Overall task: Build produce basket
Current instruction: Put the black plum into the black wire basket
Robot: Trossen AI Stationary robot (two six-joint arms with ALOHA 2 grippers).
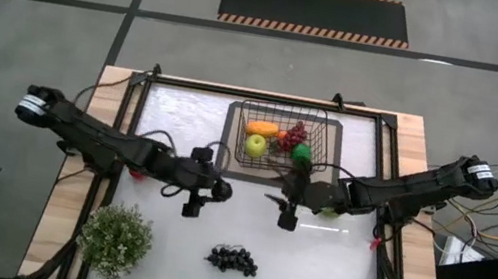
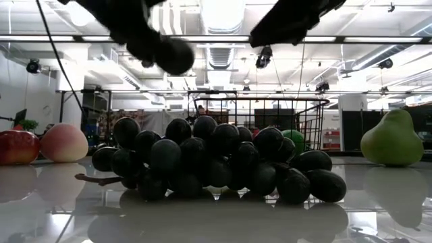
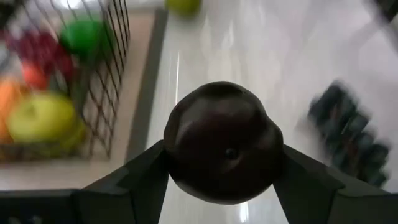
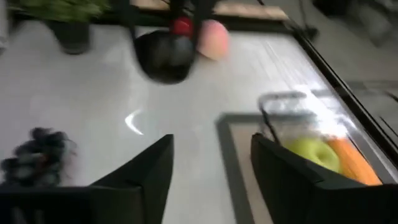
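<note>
My left gripper [image 1: 218,190] is shut on a dark purple plum [image 3: 224,142] above the table's middle; the plum also shows in the low view [image 2: 174,55]. The black wire basket [image 1: 280,137] stands at the far middle and holds an orange mango [image 1: 263,129], a yellow-green apple [image 1: 255,145], red grapes [image 1: 294,135] and a green apple [image 1: 301,153]. My right gripper [image 4: 211,168] is open and empty, just right of my left gripper and near the basket's near side. A dark grape bunch [image 1: 232,258] lies on the table toward the near edge. My left gripper pinches the plum by its two opposite sides [image 3: 171,155] between its two fingers. The fingers come from the table's left. The plum is lifted clear of the table, its dimpled end [image 3: 231,152] facing the wrist camera.
A potted green plant [image 1: 116,239] stands at the near left. A red apple [image 2: 17,147] and a pink peach [image 2: 64,142] lie under the left arm. A green pear [image 2: 391,138] lies by the right arm. The basket sits on a dark mat [image 1: 230,131].
</note>
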